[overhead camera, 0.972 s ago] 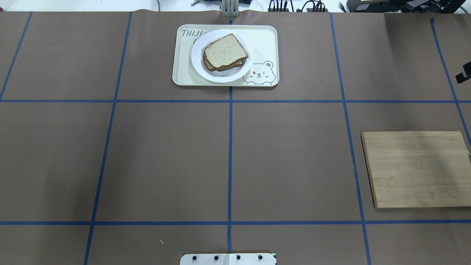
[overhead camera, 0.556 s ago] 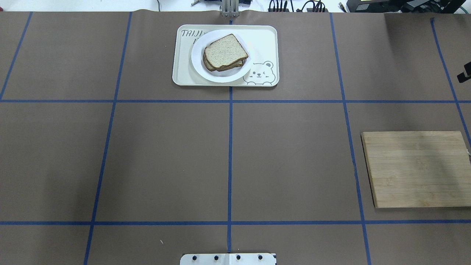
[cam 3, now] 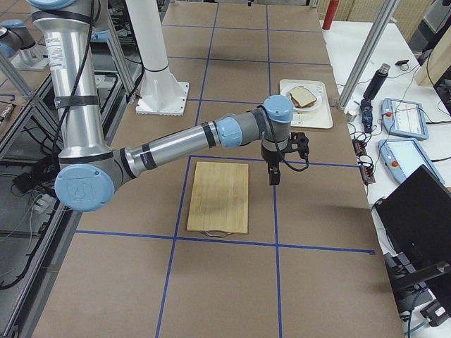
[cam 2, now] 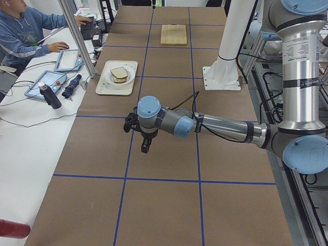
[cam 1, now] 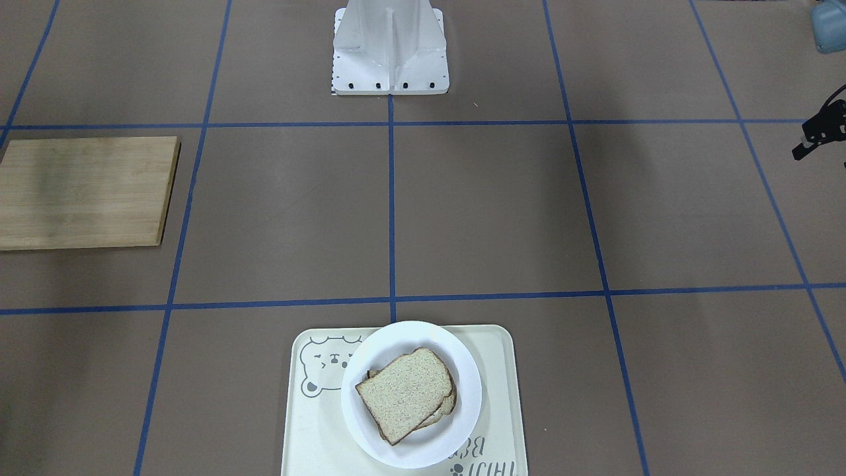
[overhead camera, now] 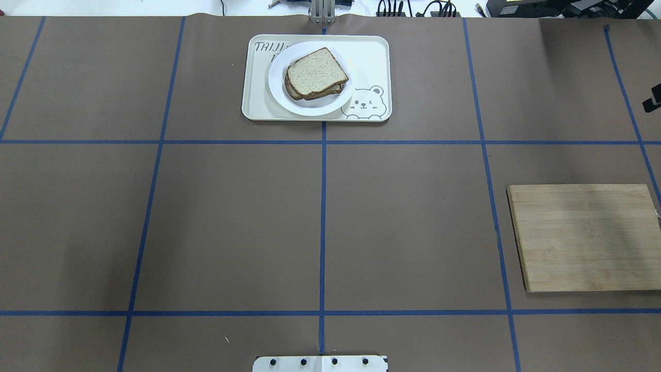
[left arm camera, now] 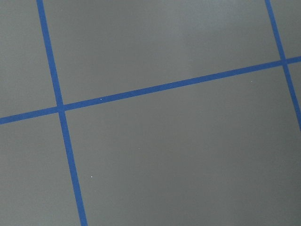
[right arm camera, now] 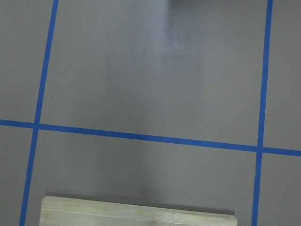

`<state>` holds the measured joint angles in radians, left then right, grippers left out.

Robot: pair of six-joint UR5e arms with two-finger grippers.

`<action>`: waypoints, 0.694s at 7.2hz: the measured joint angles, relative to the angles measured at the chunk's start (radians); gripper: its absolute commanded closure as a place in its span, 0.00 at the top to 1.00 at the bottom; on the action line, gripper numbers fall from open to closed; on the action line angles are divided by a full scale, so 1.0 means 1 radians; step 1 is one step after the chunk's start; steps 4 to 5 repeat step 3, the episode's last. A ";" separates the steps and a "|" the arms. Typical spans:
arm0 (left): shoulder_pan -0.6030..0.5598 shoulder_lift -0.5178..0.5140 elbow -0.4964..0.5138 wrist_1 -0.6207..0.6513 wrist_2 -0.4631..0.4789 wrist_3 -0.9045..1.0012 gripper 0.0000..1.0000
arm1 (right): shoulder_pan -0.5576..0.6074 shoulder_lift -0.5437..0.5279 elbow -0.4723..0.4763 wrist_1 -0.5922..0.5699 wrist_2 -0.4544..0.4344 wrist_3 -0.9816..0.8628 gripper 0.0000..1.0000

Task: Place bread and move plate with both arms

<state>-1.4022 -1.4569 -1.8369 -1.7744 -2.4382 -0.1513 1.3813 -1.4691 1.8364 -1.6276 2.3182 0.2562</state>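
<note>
Side views show left arm (cam 2: 220, 127) and right arm (cam 3: 176, 144) stretched out horizontally, left gripper (cam 2: 145, 147) and right gripper (cam 3: 273, 176) pointing down; overhead catches only the right one's edge. Fingers: open. Bread (overhead camera: 316, 72) lies atop plate (overhead camera: 310, 107) on tray (overhead camera: 369, 62).

Bare table (overhead camera: 232, 222) lies under the left gripper (cam 2: 145, 147) and runs open from it across to the tray (cam 2: 117, 77). The right gripper (cam 3: 273, 177) hangs near the wooden board (cam 3: 219, 196), its 1 close obstacle. The white stand (cam 3: 158, 70) rises well apart from both, toward the robot's base.
</note>
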 measured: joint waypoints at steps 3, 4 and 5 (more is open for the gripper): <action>0.000 -0.002 -0.002 0.001 -0.009 0.001 0.99 | -0.008 0.003 -0.003 0.001 0.000 0.001 1.00; 0.000 -0.002 -0.002 0.001 -0.009 0.001 0.99 | -0.008 0.003 -0.003 0.001 0.000 0.001 1.00; 0.000 -0.002 -0.002 0.001 -0.009 0.001 0.99 | -0.008 0.003 -0.003 0.001 0.000 0.001 1.00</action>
